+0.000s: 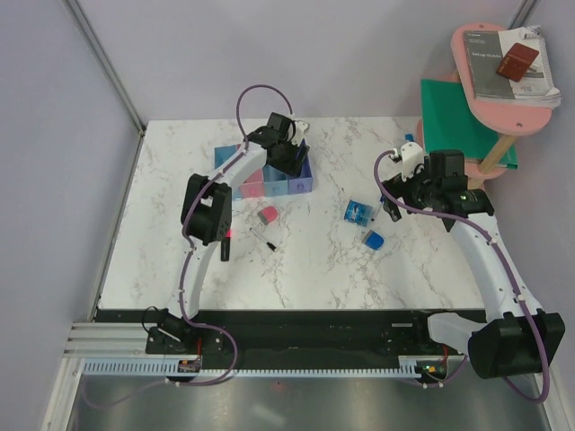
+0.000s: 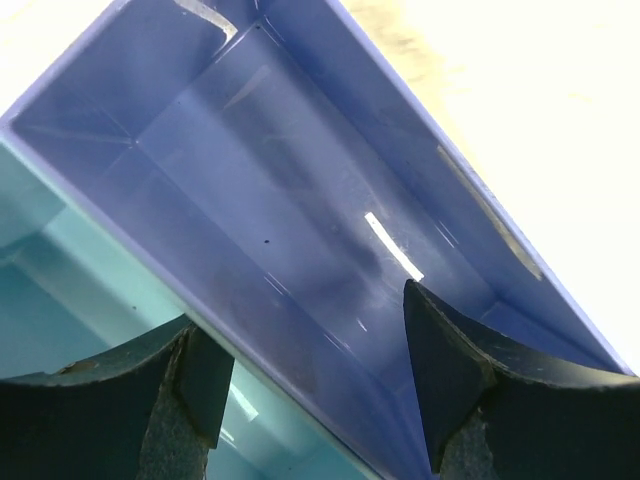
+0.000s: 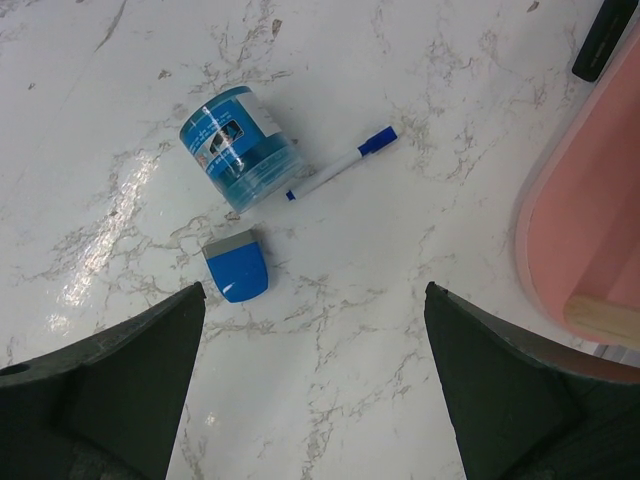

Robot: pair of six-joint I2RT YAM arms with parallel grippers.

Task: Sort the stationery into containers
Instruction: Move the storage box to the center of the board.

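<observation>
The containers point(image 1: 262, 180) are a joined row of small bins at the back of the table. My left gripper point(image 1: 292, 158) hangs over the row's right end. In the left wrist view it point(image 2: 315, 395) is open and holds nothing, its jaws astride the wall between the purple-blue bin point(image 2: 300, 200) and a light blue bin point(image 2: 60, 290). My right gripper point(image 1: 390, 203) is open above bare marble point(image 3: 315, 385). Beyond it lie a blue-grey block point(image 3: 237, 265), a blue round item point(image 3: 238, 148) and a blue-capped white marker point(image 3: 340, 170). A pink-grey eraser point(image 1: 268, 215), thin black pen point(image 1: 263, 239) and pink-tipped marker point(image 1: 228, 243) lie near the left arm.
A pink round shelf point(image 1: 503, 85) with books stands at the back right, over a green folder point(image 1: 454, 121); its pink edge point(image 3: 580, 220) shows close to my right gripper. Two blue items point(image 1: 358, 212) point(image 1: 374, 240) sit mid-table. Grey walls bound the table.
</observation>
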